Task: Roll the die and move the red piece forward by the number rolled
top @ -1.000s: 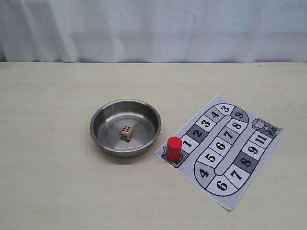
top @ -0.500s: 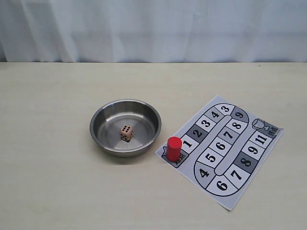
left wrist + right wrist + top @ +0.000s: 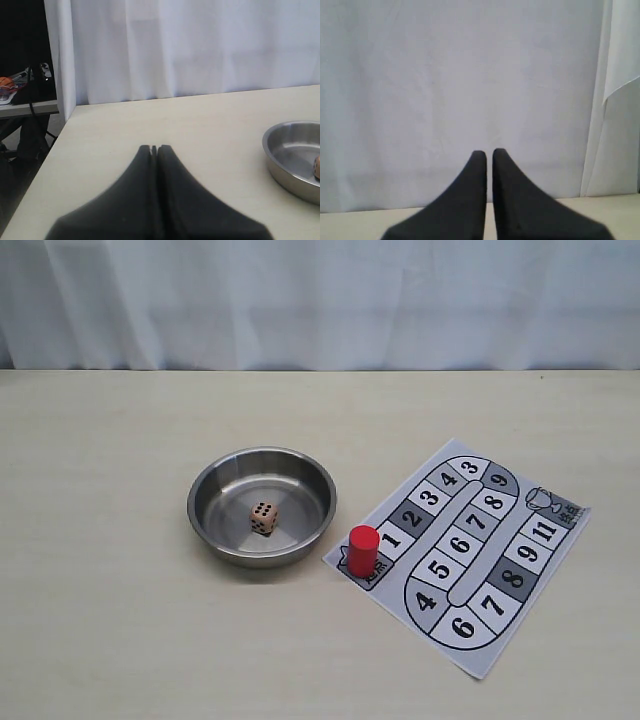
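The die (image 3: 263, 517), a pale tan cube with several black dots on top, lies inside the steel bowl (image 3: 205, 490). The red piece (image 3: 363, 550) stands upright on the start square at the near-left corner of the printed board (image 3: 523, 585), beside square 1. Neither gripper shows in the exterior view. In the left wrist view my left gripper (image 3: 154, 148) is shut and empty above bare table, with the bowl (image 3: 280, 150) and a sliver of the die (image 3: 317, 168) off to one side. My right gripper (image 3: 489, 152) is shut with a hairline gap, facing the white curtain.
The board is a paper sheet of numbered squares running 1 to 11 toward a trophy mark (image 3: 543, 502). A white curtain (image 3: 320, 300) backs the table. Off the table's end in the left wrist view, a dark area holds clutter (image 3: 20, 87).
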`<state>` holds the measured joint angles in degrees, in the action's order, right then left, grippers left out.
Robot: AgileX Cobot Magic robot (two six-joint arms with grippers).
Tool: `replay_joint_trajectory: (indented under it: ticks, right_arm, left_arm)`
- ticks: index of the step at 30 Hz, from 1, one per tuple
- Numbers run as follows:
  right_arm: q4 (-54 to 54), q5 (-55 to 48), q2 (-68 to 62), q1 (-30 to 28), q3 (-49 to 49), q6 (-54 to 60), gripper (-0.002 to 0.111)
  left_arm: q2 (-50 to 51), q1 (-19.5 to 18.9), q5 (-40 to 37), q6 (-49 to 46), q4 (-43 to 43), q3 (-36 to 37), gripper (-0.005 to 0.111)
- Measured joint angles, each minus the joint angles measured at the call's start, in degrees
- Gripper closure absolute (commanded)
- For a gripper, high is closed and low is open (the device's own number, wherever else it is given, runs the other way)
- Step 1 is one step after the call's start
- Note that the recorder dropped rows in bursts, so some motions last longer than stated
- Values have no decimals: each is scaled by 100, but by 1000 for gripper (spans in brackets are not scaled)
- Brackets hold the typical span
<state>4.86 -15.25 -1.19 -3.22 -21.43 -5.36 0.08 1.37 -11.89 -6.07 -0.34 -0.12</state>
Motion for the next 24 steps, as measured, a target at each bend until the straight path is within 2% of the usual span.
replay_joint_trajectory:
  ticks: [4, 10, 14, 19, 21, 24]
  right_arm:
    - [0, -963, -765, 0, -988, -4, 104]
    - [24, -1188, -2245, 0, -1499, -4, 103]
    - [35, -1244, -3315, 131, -1747, 568, 83]
    - [35, -1704, -4308, 615, -2156, 947, 54]
    - [35, -1820, -4620, 876, -2294, 1126, 49]
    - [35, -1900, -5046, 1258, -2482, 1283, 49]
  left_arm:
    - [0, 0, 0, 0, 0, 0, 107]
    - [0, 0, 0, 0, 0, 0, 107]
    - [0, 0, 0, 0, 0, 0, 107]
    - [0, 0, 0, 0, 0, 0, 107]
    - [0, 0, 0, 0, 0, 0, 107]
    - [0, 0, 0, 0, 0, 0, 107]
